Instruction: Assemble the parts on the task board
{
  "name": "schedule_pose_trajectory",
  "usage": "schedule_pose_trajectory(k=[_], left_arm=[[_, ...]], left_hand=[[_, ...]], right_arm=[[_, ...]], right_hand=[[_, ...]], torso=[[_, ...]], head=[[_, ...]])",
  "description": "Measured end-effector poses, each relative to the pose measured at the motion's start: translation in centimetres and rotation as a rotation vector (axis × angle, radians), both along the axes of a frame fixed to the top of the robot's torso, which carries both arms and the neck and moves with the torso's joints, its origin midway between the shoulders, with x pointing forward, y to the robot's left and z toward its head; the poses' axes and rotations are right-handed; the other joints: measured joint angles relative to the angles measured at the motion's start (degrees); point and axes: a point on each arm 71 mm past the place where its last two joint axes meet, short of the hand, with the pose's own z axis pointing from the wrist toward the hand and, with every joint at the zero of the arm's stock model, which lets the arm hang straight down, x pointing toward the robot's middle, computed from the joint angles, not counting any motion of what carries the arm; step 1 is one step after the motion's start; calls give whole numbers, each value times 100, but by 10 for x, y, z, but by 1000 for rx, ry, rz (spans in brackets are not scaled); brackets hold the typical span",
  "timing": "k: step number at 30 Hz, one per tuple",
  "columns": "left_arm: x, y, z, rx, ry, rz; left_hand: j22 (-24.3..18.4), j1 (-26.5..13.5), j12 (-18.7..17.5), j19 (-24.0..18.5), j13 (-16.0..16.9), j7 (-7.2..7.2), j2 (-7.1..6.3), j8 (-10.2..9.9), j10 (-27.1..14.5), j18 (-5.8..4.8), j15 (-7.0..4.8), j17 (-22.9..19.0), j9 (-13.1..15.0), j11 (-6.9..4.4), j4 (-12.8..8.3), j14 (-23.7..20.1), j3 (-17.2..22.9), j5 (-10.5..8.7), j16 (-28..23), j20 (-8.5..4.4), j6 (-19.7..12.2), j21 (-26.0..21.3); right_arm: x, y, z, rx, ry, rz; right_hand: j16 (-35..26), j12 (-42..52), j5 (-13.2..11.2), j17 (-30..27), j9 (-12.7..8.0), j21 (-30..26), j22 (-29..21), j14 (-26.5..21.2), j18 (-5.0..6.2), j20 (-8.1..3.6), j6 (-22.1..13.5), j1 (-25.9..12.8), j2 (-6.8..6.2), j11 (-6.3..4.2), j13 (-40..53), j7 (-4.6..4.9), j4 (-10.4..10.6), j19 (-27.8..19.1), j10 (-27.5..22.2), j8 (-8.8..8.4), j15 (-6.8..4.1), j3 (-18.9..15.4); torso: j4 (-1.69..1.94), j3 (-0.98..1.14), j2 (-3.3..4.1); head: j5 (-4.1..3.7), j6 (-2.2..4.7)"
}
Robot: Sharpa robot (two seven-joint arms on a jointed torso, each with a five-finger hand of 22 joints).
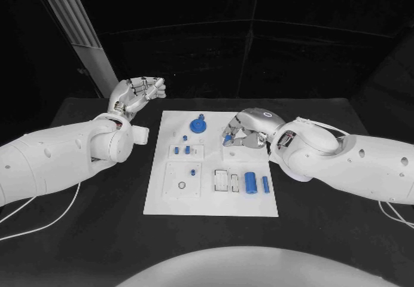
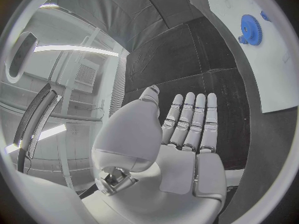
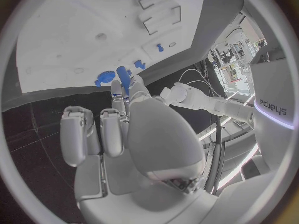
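The white task board (image 1: 168, 197) lies in the middle of the black table. A blue gear (image 1: 198, 125) sits near its far edge, also seen from the left wrist (image 2: 249, 22). My right hand (image 1: 247, 127) hovers over the board's far right part and pinches a small blue part (image 3: 122, 77) between thumb and a finger; its blue tip (image 1: 228, 139) shows under the fingers. My left hand (image 1: 138, 92) is raised off the board's far left corner, palm bare and fingers (image 2: 190, 119) stretched out, holding nothing.
A blue cylinder (image 1: 250, 182) and a thin blue pin (image 1: 265, 184) lie at the board's right. Small blue pegs (image 1: 181, 149) stand at centre left, another peg (image 1: 193, 172) and a black ring (image 1: 182, 185) nearer. Two rectangular slots (image 1: 227, 180) sit beside the cylinder.
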Motion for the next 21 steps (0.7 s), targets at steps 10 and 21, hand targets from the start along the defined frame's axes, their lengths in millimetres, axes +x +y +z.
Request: schedule_pose_trajectory(k=[10,21], left_arm=[[1,-3,0,-1,0,-5],[1,-3,-1,-1,0,-5]], left_hand=[[1,0,0,0,-5,0,0,0,0,0,20,-11,0,0,0,-20,0,0,24,0,0,0],[1,0,0,0,-5,0,0,0,-21,0,20,-17,0,-21,0,-20,0,0,24,0,0,0]], right_arm=[[-5,40,6,145,36,83],[-10,85,5,161,20,203]], right_hand=[[13,-63,-1,5,-8,0,0,0,0,0,-6,84,-8,21,0,14,-12,0,20,-31,0,10],[31,-95,17,11,-22,0,0,0,0,1,-4,158,22,21,0,41,-13,0,20,-31,0,10]], torso=[[4,-4,1],[9,-1,8]], head=[[174,-8],[465,-60]])
